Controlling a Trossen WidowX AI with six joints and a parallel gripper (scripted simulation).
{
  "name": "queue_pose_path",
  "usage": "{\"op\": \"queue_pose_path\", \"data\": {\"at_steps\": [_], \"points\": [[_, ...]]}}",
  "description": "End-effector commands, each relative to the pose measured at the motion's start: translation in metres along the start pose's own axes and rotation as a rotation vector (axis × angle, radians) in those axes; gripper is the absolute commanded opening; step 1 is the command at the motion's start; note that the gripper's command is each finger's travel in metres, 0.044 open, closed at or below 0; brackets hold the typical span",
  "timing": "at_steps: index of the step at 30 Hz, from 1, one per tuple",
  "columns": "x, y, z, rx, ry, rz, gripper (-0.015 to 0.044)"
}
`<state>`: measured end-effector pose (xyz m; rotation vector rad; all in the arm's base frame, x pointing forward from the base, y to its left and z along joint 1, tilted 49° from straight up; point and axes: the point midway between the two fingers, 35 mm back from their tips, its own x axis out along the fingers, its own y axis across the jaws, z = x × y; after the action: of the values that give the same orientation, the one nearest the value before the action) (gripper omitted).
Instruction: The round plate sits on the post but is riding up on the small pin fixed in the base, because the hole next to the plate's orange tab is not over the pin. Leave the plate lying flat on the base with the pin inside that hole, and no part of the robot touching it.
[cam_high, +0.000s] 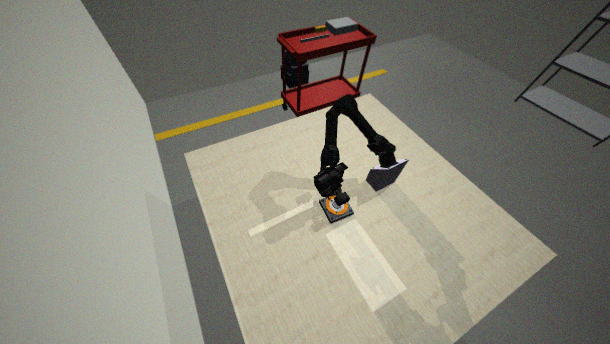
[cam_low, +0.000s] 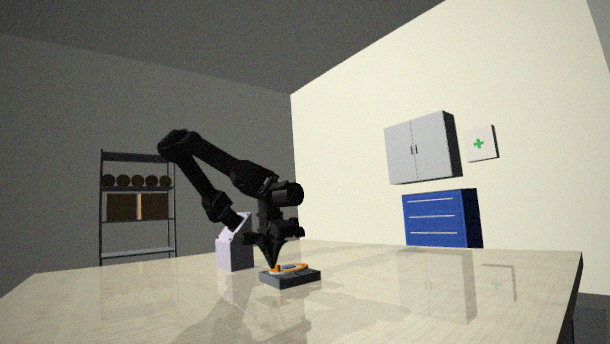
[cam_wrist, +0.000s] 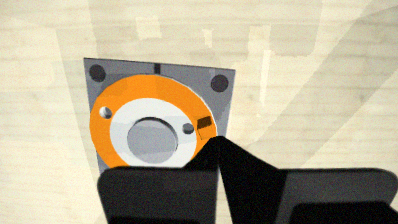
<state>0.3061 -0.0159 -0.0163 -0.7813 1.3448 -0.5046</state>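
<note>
Plate (cam_wrist: 150, 122): round, orange, on the post (cam_wrist: 151, 141), on the grey base (cam_wrist: 220, 105) on the desk (cam_wrist: 310, 75).
Tab (cam_wrist: 203, 122): points right, hole (cam_wrist: 188, 128) just beside it.
Pin: cannot tell where.
Jaws: clenched on nothing, tip at the rim just below the tab.

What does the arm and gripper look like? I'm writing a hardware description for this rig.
The arm is matte black throughout, with chunky rounded joints and no visible cables or markings. It rises from a pale lilac-grey base block. The gripper has black wedge-shaped fingers that taper to a single point.
</note>
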Motion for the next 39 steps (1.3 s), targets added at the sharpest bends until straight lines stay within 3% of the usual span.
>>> {"op": "queue_pose_path", "data": {"at_steps": [1,39], "points": [[0.000,0.001,0.006,-0.003,0.000,0.000,0.0000],[-0.004,0.026,0.040,-0.001,-0.002,0.001,0.0000]]}}
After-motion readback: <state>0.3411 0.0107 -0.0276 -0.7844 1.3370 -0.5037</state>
